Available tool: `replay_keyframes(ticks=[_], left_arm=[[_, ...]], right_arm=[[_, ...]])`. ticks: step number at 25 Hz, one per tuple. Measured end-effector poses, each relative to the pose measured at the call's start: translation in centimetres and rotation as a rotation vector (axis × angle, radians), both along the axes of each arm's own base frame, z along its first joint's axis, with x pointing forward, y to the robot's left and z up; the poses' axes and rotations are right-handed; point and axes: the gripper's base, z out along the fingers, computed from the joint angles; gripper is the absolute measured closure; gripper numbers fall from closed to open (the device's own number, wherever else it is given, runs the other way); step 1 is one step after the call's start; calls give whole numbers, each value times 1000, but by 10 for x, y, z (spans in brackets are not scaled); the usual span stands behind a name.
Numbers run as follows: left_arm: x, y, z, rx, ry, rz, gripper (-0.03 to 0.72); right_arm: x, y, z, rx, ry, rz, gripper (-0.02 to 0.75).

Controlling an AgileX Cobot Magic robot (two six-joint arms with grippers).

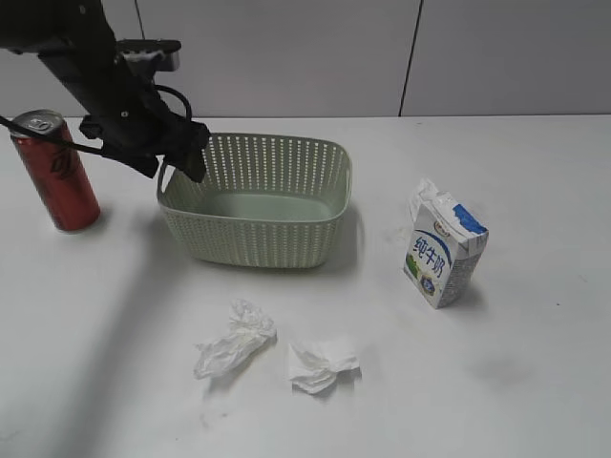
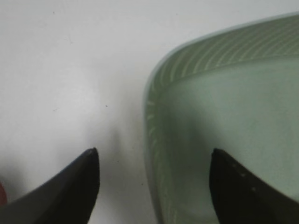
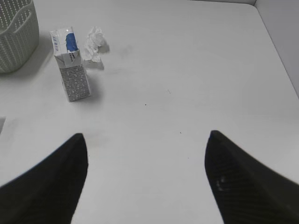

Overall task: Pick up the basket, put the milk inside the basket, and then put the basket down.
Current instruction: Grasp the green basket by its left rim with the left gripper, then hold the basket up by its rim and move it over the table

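Note:
The pale green basket (image 1: 258, 200) stands on the white table, left of centre. My left gripper (image 1: 181, 157) is open and straddles its left rim: in the left wrist view the gripper (image 2: 154, 156) has one finger outside and one inside the basket wall (image 2: 154, 140). The milk carton (image 1: 444, 250) stands upright to the right of the basket. It also shows in the right wrist view (image 3: 70, 63), far from my right gripper (image 3: 147, 140), which is open and empty above bare table. The right gripper is out of the exterior view.
A red soda can (image 1: 55, 172) stands at the far left, close to the left arm. Two crumpled white tissues (image 1: 234, 348) (image 1: 323, 364) lie in front of the basket. Another tissue (image 3: 95, 43) lies behind the milk. The table edge runs along the right in the right wrist view.

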Motion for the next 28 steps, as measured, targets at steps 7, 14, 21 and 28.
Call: replay_keyframes(ticks=[7, 14, 21, 28], left_arm=[[10, -2, -26, -9, -2, 41, 319], [14, -3, -28, -35, -25, 88, 601], [14, -2, -29, -51, 3, 189, 688], [6, -2, -14, -66, 49, 247, 688]], right_arm=[[0, 0, 0, 0, 0, 0, 144], [0, 0, 0, 0, 0, 0, 145], [0, 0, 0, 0, 0, 0, 144], [0, 0, 0, 1, 0, 0, 144]])
